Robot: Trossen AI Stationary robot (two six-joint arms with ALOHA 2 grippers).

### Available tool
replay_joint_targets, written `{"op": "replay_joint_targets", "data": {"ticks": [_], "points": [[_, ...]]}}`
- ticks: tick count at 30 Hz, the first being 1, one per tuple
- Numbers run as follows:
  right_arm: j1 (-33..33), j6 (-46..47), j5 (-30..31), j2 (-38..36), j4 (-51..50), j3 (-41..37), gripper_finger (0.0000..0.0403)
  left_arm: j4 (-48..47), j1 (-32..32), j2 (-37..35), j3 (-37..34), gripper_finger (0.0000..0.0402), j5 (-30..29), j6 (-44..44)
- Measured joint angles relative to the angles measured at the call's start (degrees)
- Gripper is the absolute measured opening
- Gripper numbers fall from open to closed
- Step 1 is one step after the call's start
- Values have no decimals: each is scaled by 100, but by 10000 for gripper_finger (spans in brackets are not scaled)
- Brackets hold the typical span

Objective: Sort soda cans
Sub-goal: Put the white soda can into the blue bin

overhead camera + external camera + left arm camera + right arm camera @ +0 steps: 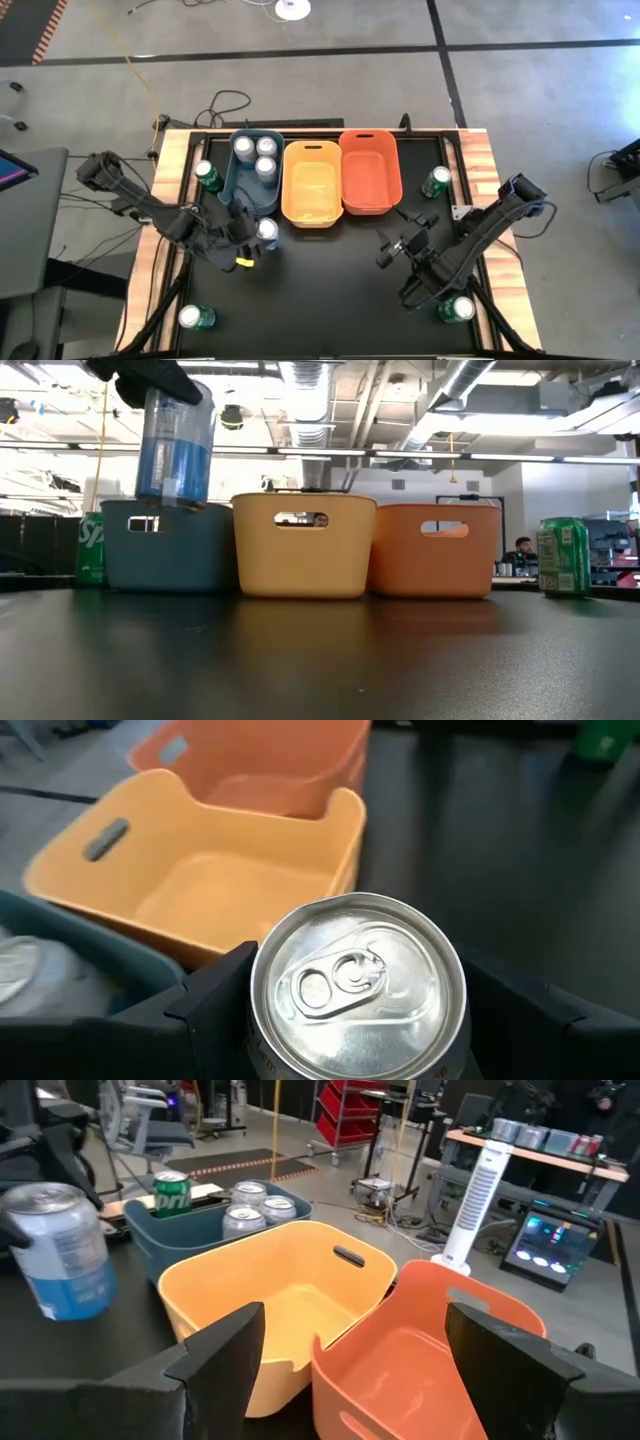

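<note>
The left gripper (262, 236) pinches a smooth cylindrical blue can (267, 232) with a shiny silver top beside the rounded blue plastic bin (236, 187), while the right gripper (392, 249) waits spread.

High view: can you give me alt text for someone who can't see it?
Seen from above, the left gripper holds a blue-silver can beside the blue bin, which already contains three cans. The yellow bin and orange bin sit empty, four green cans stand near the table's corners, and the right gripper waits open.
</note>
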Motion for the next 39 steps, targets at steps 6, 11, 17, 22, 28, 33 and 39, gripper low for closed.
{"op": "replay_joint_targets", "data": {"ticks": [6, 11, 17, 22, 28, 33, 39], "points": [[-376, 29, -171, 0, 10, 0, 328, -448, 341, -795, 0, 287, -295, -18], [-600, -317, -627, 0, 19, 0, 328, -1123, 919, -1380, 2, 287, -1254, -253], [-562, -466, -815, 0, 33, 0, 328, -1299, 1976, -1710, 2, 287, -1488, -346], [-565, -483, -807, 0, -27, 0, 328, -1249, 2703, -1685, -107, 287, -1464, -284], [-565, -611, -810, 0, -11, 0, 328, -560, 3117, -1707, -969, 287, -1396, -459], [-565, -610, -809, 0, 15, 0, 328, 557, 3462, -1767, -1874, 287, -1328, -250], [-565, -610, -795, 0, 45, 0, 328, 1778, 3904, -1781, -2657, 287, -909, 130]]}}
